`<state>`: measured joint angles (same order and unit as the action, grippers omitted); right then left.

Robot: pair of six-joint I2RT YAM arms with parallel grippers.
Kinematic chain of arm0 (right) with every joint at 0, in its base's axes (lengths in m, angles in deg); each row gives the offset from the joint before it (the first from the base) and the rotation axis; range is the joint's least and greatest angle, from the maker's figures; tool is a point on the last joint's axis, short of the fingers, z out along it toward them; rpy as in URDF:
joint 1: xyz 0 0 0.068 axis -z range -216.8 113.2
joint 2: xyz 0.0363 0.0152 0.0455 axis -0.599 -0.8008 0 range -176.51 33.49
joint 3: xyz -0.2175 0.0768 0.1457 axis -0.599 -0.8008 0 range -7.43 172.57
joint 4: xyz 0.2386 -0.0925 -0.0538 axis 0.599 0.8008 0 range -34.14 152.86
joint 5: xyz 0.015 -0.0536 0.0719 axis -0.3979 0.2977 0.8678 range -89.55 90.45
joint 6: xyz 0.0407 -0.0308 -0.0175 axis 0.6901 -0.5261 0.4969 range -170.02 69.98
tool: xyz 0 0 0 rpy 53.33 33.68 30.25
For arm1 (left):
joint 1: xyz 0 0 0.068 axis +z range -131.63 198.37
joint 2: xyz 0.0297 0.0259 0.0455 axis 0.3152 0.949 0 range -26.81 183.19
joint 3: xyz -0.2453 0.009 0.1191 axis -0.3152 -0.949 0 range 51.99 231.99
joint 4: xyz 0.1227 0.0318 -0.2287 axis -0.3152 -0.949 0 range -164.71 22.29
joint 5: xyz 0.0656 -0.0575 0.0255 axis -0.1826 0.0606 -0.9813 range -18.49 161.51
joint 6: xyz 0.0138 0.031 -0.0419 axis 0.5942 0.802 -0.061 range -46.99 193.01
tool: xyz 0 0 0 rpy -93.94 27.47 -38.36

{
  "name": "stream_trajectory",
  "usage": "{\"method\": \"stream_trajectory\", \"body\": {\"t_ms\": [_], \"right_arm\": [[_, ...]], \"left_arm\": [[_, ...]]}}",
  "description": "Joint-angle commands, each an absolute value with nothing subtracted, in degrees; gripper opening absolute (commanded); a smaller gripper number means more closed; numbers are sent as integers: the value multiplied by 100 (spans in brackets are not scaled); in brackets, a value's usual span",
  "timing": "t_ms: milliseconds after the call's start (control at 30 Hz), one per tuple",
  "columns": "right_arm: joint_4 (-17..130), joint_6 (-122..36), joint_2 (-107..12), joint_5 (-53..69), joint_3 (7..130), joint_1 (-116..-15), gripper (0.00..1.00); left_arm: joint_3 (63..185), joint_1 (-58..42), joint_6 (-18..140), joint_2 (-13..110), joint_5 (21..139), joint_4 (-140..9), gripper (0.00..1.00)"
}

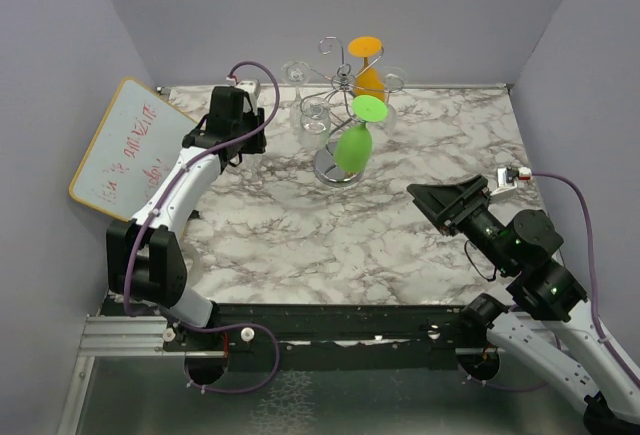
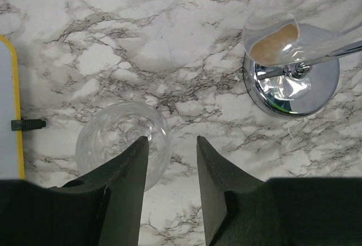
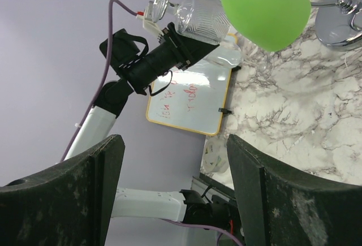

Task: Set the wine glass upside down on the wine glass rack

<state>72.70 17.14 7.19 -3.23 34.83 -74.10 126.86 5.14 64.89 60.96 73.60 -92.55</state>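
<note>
A clear wine glass (image 2: 116, 136) sits on the marble right under my left gripper (image 2: 172, 139). I see it from above, partly behind the left finger (image 2: 121, 189), and it shows faintly in the right wrist view (image 3: 227, 54). The left gripper (image 1: 240, 130) is closing with only bare marble between its jaws. The wine glass rack (image 1: 345, 80) stands to its right on a shiny round base (image 2: 294, 90). Upside down on the rack hang three more clear glasses (image 1: 313, 117), a green glass (image 1: 352, 145) and an orange glass (image 1: 368, 75). My right gripper (image 1: 430, 200) hovers open and empty, right of the rack (image 3: 339, 25).
A yellow-framed whiteboard (image 1: 125, 150) leans against the left wall, its edge (image 2: 7, 104) close to the clear glass on the table. Purple walls close in the back and both sides. The hanging green glass (image 3: 260, 8) and clear glasses (image 3: 198, 17) overhang the marble beside the base.
</note>
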Motion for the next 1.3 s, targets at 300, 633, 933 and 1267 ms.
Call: {"method": "stream_trajectory", "body": {"t_ms": [300,633,933,1267], "right_arm": [[7432,1634,521,-422,3529,-7433,77],[7761,1810,128,-291,3669,-7437,75],[7861,2732,-118,-333,3043,-7433,74],[6839,4046,-214,311,1852,-7433,69]], "left_arm": [[12875,536,6781,6332,7476,-9692,18],[12872,531,6947,5943,8297,-10211,0],[11980,246,6265,4422,9186,-10283,0],[11032,-1487,4618,2876,8942,-9865,0]]}}
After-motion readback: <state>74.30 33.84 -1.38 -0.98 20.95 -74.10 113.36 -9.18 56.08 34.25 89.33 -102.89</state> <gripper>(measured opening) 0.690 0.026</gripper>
